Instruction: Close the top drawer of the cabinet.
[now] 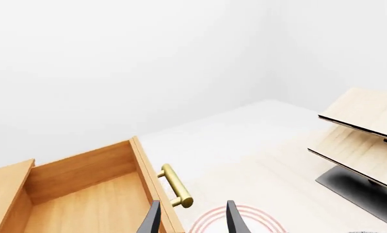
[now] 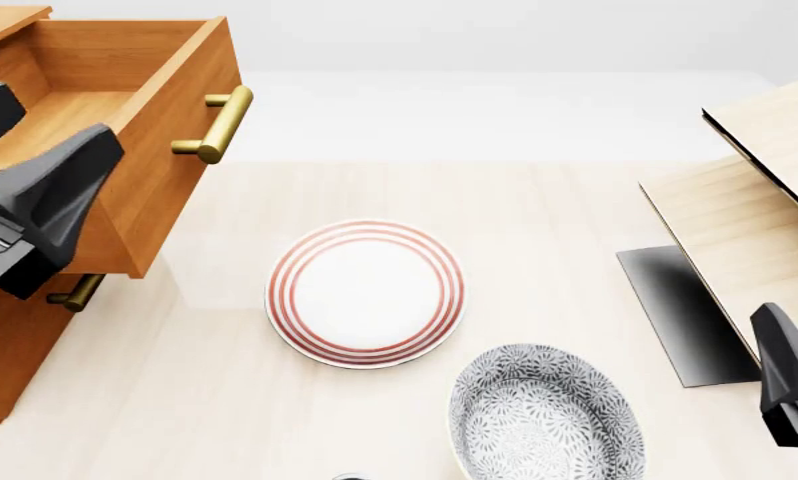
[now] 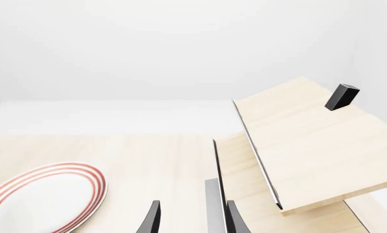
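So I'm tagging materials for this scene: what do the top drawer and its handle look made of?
The top drawer looks like orange-brown wood, matte, with faint grain lines. Its bar handle looks like brass or brass-coloured metal: golden, with a soft sheen.

You've got an orange-brown cabinet (image 2: pixel 6 370) with a matching top drawer (image 2: pixel 159 150) and brass handle (image 2: pixel 219 123), a white plate with red rings (image 2: pixel 366 292), a grey floral-speckled bowl (image 2: pixel 546 415), and a pale wood table (image 2: pixel 533 210)
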### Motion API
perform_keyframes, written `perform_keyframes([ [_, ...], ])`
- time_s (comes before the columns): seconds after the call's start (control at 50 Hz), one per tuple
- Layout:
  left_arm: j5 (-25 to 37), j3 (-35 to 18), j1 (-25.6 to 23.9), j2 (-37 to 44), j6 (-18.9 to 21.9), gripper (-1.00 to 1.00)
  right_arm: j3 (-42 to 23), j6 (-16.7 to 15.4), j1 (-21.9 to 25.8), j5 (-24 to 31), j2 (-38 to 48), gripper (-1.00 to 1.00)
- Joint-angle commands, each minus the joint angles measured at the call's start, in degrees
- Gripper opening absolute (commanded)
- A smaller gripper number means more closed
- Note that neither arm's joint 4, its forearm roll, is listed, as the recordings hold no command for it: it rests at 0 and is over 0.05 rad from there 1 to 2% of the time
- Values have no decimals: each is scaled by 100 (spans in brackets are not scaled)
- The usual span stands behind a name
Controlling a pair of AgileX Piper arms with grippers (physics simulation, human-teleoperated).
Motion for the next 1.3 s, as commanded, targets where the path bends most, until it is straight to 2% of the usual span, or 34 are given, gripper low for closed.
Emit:
perform_keyframes([
  [0.02,-401,-917,-784,1225,235,100,0,0,0,-8,8,100],
  [0.1,-538,-1254,-1163,1679,453,100,0,2,0,-1,1,100],
  [0.24,-629,-1852,-1606,2321,463,100,1,6,0,10,-12,100],
  [0.5,-654,-2760,-2264,3493,1131,100,1,-3,0,17,-19,100],
  [0.66,-598,-3311,-2291,4238,1203,100,-1,-1,0,12,-13,100],
  [0.7,-515,-3624,-2358,4529,1431,100,-1,5,0,12,-11,100],
  [0.76,-435,-3815,-2345,4643,1500,100,-1,1,0,10,-9,100],
  [0.82,81,-4465,-2387,5140,1694,100,-2,2,0,7,-5,100],
  [0.9,500,-4873,-2599,5482,1855,100,-2,2,0,5,-3,100],
  [1.0,540,-5049,-2419,5822,2270,100,-2,4,0,4,-3,100],
  [1.08,706,-5284,-2227,6107,2378,100,-2,1,0,3,-3,100],
  [1.18,901,-5295,-2032,6447,2613,100,-1,1,0,2,-4,100],
  [1.3,1236,-5197,-1888,6729,3122,100,0,0,-1,4,-6,100],
])
